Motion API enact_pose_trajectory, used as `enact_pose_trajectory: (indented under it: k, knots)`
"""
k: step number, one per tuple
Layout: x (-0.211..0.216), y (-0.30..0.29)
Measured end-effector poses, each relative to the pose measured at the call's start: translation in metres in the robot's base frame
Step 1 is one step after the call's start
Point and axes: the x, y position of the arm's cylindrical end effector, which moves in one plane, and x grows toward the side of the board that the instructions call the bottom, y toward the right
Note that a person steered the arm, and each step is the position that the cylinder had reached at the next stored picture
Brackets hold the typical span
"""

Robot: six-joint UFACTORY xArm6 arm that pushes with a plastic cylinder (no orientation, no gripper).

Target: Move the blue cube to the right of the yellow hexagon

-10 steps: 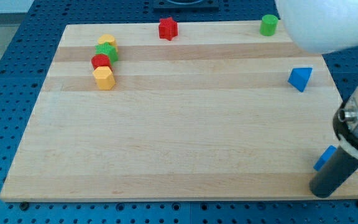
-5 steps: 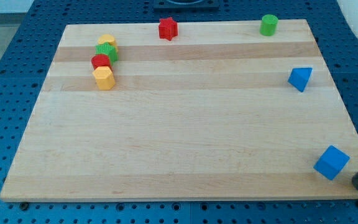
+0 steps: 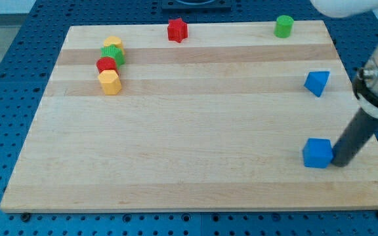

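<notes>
While my tip (image 3: 339, 164) rests against the right-hand face of the small blue cube (image 3: 317, 153), in the lower right of the frame, the push it can give from there runs leftward across the pale wooden desk (image 3: 195, 131). That is the relation the coming move turns on: the cube lies directly to the frame's left of the tip, touching or all but touching it. The goal, though, lies far off toward the upper left, where the orange-yellow hexagon-like block (image 3: 110, 82) sits at the bottom of a tight cluster. A straight leftward shove would, I judge, carry the cube too low; the tip needs to work round to the cube's lower right side so the push also goes up the frame.

There is no hand on this arm, only the dark rod, so nothing opens or clamps.

Counting blocks:
- Blue, two: the cube and a blue wedge-like block (image 3: 316, 82).
- Red, two: a red star-like block (image 3: 177, 29) at the top edge and a red block (image 3: 106, 65) in the cluster.
- Green, two: a green cylinder (image 3: 283, 26) at upper right and a green block (image 3: 114, 53) in the cluster.
- Yellow, two: the hexagon-like block and a yellow block (image 3: 113, 42) at the cluster's top.
</notes>
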Motion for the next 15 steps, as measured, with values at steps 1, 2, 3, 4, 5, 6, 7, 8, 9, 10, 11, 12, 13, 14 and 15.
enact_pose_trajectory:
  k: [1,2,3,4,5,6,7,8,9,10,11,12,13,14,15]
  knots:
    - [-0.007,-0.031]
    - [0.001,-0.048]
    - [0.011,-0.072]
    - [0.003,-0.091]
    - [0.003,-0.116]
    - [0.002,-0.146]
    - [-0.017,-0.153]
    - [-0.033,-0.137]
    - [-0.050,-0.131]
    - [-0.059,-0.163]
    - [-0.075,-0.179]
    - [-0.099,-0.180]
    - [-0.118,-0.179]
    - [-0.138,-0.175]
    - [-0.162,-0.177]
